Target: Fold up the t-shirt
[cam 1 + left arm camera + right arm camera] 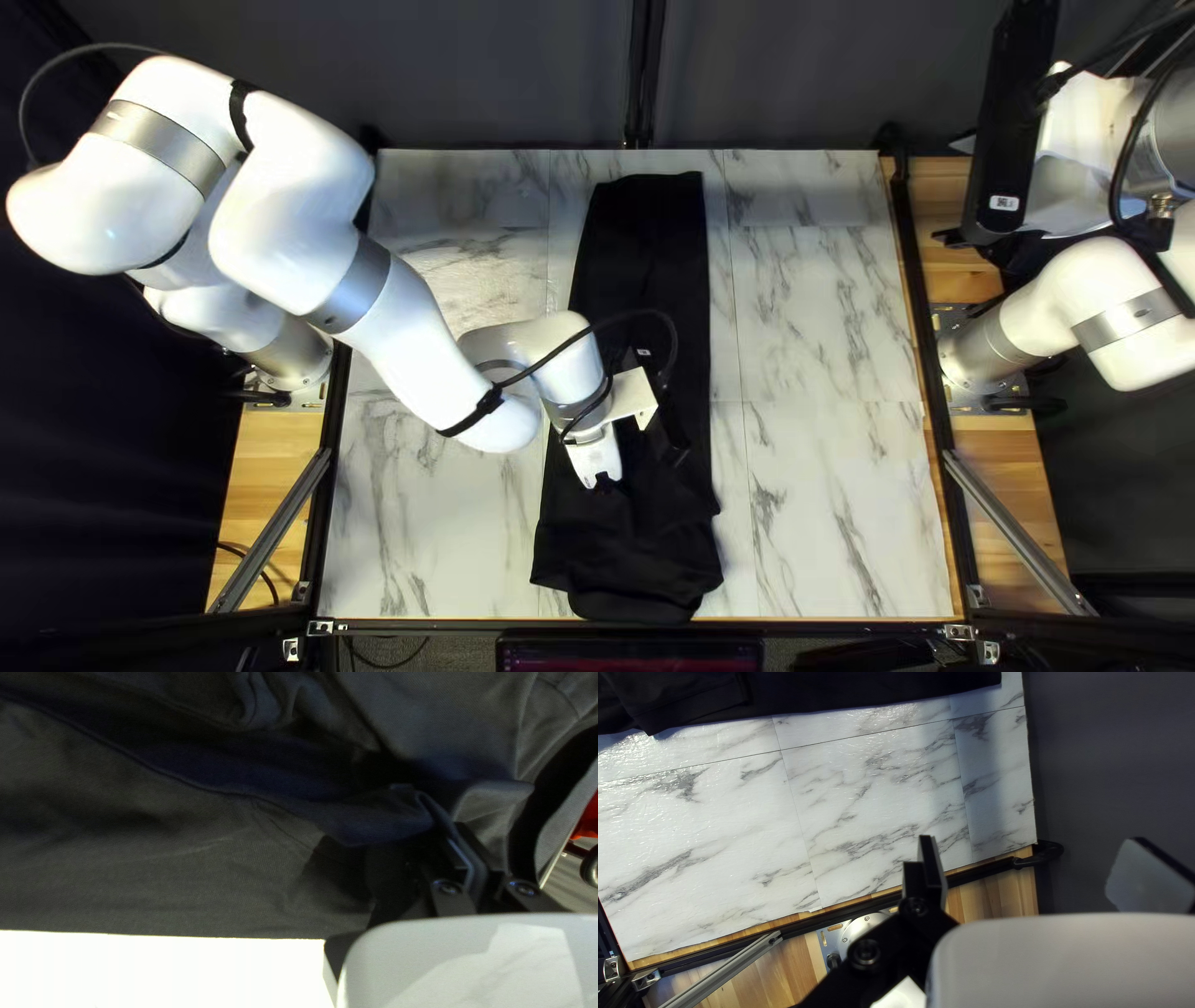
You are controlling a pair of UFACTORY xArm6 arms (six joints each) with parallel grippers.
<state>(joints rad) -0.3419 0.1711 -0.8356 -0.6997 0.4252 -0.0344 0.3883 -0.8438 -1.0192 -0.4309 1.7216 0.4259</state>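
The left gripper [605, 483], white-bodied with black fingers, is pinched together on a fold of the black cloth t-shirt [647, 261], which lies under it as a long, narrow strip, stretching beyond it toward the far edge and bunched between it and the near edge. Right of that gripper, white tabletop with grey marble veining [822, 311] shows beside the shirt. Farther right, well apart from the cloth, the black-fingered right gripper [971, 193] is raised near the table's right side, its fingers spread wide.
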